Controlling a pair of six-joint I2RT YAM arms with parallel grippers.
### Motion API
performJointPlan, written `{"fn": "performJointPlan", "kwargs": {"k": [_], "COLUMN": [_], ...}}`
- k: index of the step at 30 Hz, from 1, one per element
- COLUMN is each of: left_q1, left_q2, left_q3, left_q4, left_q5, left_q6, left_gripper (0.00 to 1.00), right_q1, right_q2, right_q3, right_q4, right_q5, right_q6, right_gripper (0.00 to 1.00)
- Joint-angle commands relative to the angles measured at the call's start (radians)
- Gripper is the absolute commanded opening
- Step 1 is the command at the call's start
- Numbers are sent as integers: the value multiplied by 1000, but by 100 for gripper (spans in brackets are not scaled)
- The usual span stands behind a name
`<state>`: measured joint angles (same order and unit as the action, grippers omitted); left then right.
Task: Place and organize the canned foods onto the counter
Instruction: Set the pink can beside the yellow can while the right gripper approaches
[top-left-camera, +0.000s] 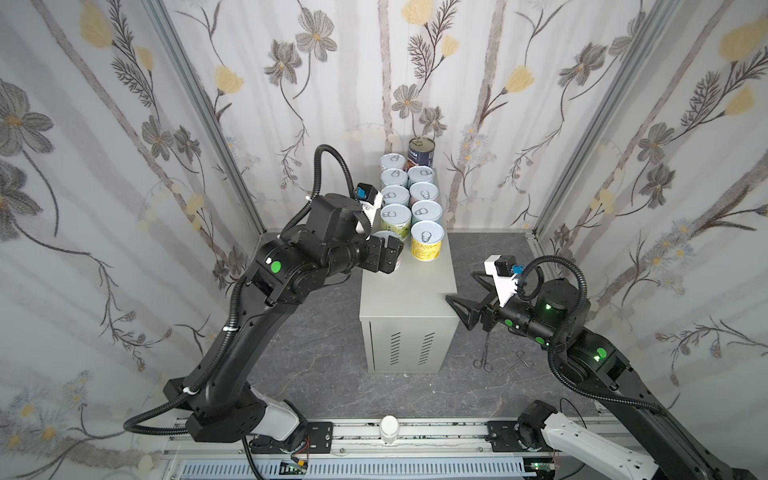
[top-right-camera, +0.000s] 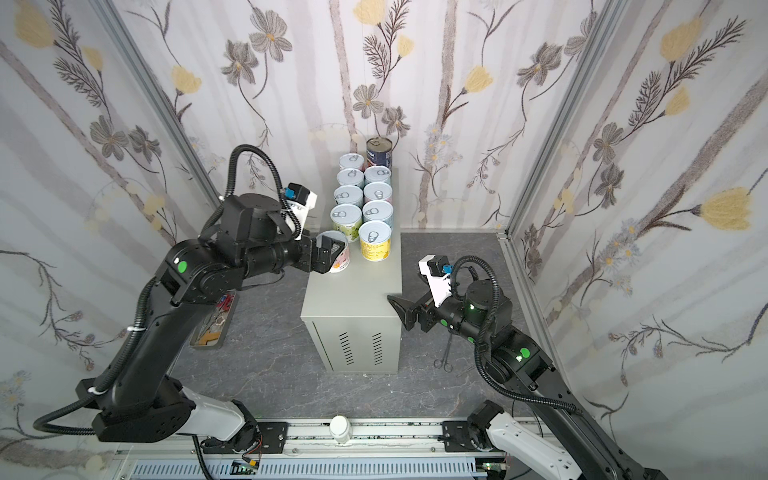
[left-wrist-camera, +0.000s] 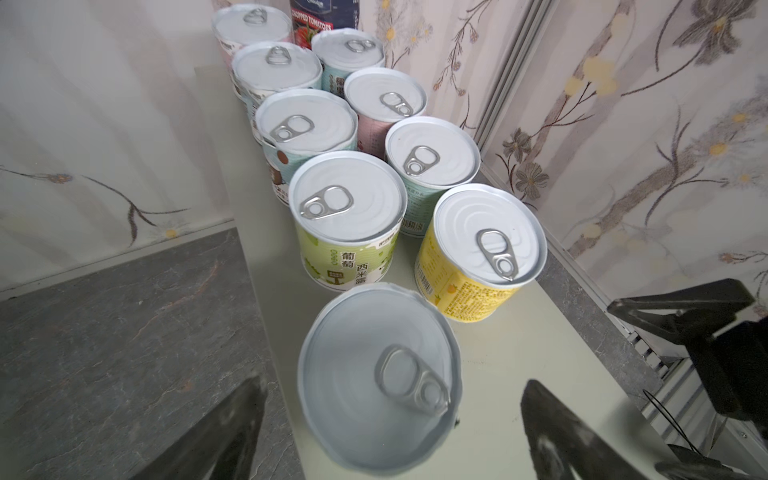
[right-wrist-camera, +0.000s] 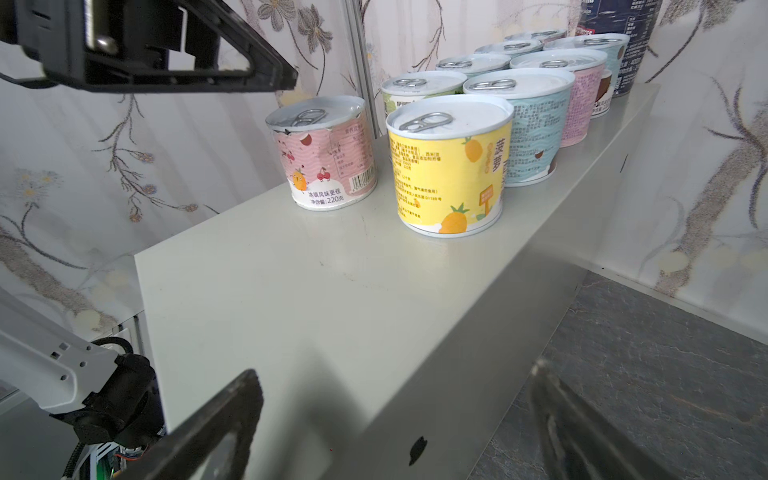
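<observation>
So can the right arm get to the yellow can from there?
Probably yes. The right gripper is open and faces the yellow can, which stands at the near end of its row. Only bare counter lies between them; the pink can stands off to one side.

Pink can (right-wrist-camera: 328, 153), between the fingers (left-wrist-camera: 232, 432) of the left claw (left-wrist-camera: 395, 384): matt paper label, ragged at the top rim; satin white lid with a shiny metal pull-tab
Yellow can (right-wrist-camera: 449, 174), just beyond the claw: smooth printed paper label, faint sheen
Tall can (top-left-camera: 421, 151), farthest from the claw: dark printed label, bare metal top
Counter (right-wrist-camera: 311, 291), under the claw: painted sheet metal, smooth, semi-gloss
Claw fingers: black plastic, matt
Floor (right-wrist-camera: 665, 374), below the claw: dark marbled stone look, matt
</observation>
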<state>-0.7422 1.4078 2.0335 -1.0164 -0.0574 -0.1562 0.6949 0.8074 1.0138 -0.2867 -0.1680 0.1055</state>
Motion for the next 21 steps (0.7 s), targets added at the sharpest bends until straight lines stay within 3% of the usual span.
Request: {"fn": "performJointPlan", "kwargs": {"k": [1,3,12,21], "left_q1": [9,21,98,157], "left_q2": [-99,-182,-384,-372], "left_q3": [-74,-160,-503,-593], "left_q4": [64,105,300,424], "left_q5": [-79,-108,-125,-54], "left_q6": [34,56,83,104], "left_gripper": [95,91,50,37], "right_q1": [57,94,307,470], "right_q2": [7,11,61,213], "right_q3": [-12,-21,-12,37], "right_q4": [119,163,286,369], "right_q5": [125,160,410,660], "right_q6": [27,28,-18,-52], "right_gripper": [100,100,100,99]}}
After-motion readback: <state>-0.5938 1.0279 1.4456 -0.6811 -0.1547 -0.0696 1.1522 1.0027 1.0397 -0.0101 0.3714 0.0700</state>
